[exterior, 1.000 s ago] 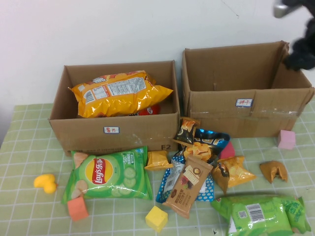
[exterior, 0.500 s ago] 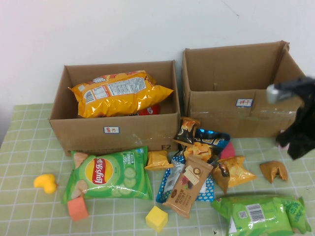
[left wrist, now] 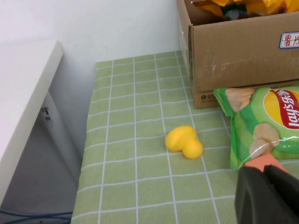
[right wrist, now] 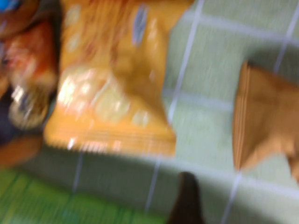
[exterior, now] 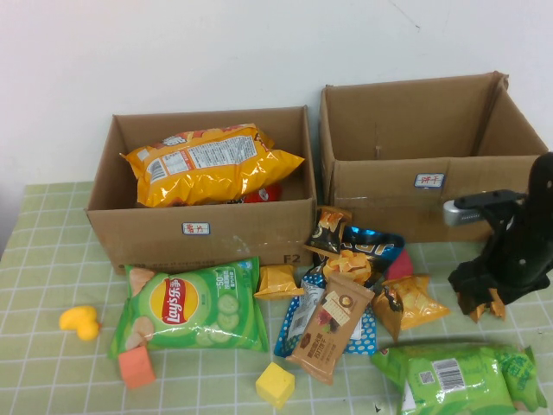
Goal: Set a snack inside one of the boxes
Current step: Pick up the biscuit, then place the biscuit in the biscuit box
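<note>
My right gripper [exterior: 481, 298] is low over the table in front of the right cardboard box [exterior: 389, 186], open, right above a small orange-brown snack [exterior: 477, 309]. In the right wrist view that snack [right wrist: 266, 116] lies beside an orange snack pack [right wrist: 112, 79], and one dark fingertip [right wrist: 187, 200] shows below them. The left cardboard box [exterior: 203, 229] holds a yellow chip bag [exterior: 207, 164]. A pile of small snacks [exterior: 346, 285] lies in front of the boxes. My left gripper [left wrist: 266, 170] is shut, empty, in front of an orange block [left wrist: 261, 163]; it is out of the high view.
A green Lay's bag [exterior: 194, 307] lies before the left box, a second green bag [exterior: 458, 376] at the front right. A yellow duck [exterior: 80, 322], an orange cube [exterior: 136, 367] and a yellow cube [exterior: 275, 383] lie near the front. The table's left edge [left wrist: 86, 154] drops off.
My right arm has come down from above the right box's far corner to the table in front of it, onto the orange-brown snack. It now hides the pink cube.
</note>
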Controlling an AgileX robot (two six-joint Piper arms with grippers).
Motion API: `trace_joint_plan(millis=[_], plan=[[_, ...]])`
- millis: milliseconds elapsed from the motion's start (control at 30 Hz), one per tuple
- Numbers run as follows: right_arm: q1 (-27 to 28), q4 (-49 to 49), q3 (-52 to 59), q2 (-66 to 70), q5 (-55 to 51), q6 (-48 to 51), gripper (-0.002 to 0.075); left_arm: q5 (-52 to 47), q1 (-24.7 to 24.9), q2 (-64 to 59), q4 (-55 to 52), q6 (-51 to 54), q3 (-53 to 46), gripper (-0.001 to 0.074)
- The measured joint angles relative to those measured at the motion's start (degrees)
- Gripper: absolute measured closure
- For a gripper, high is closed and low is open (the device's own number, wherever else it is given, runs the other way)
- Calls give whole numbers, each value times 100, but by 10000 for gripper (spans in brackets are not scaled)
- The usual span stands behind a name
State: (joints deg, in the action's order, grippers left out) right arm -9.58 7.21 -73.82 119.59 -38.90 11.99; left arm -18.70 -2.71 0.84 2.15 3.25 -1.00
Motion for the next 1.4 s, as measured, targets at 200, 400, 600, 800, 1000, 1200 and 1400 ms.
trace_joint_plan(millis=[200,400,600,800,1000,1200,1400], plan=[[0,-121,0,408,657,-241,166,0,0,0,0,0,0,736],[0,-438,0,680,862,-491,272,0,0,0,0,0,0,736],[0,-612,0,530,770,-592,600,0,0,0,0,0,0,736],[0,-635,0,-564,707,-530,643,0,0,0,0,0,0,736],[0,-635,0,-2172,1265,-472,644,0,0,0,0,-13,0,736],[0,-635,-161,-2638,2552,-378,644,0,0,0,0,-13,0,736],[0,-635,-794,-1713,2628,-332,644,0,0,0,0,-13,0,736]])
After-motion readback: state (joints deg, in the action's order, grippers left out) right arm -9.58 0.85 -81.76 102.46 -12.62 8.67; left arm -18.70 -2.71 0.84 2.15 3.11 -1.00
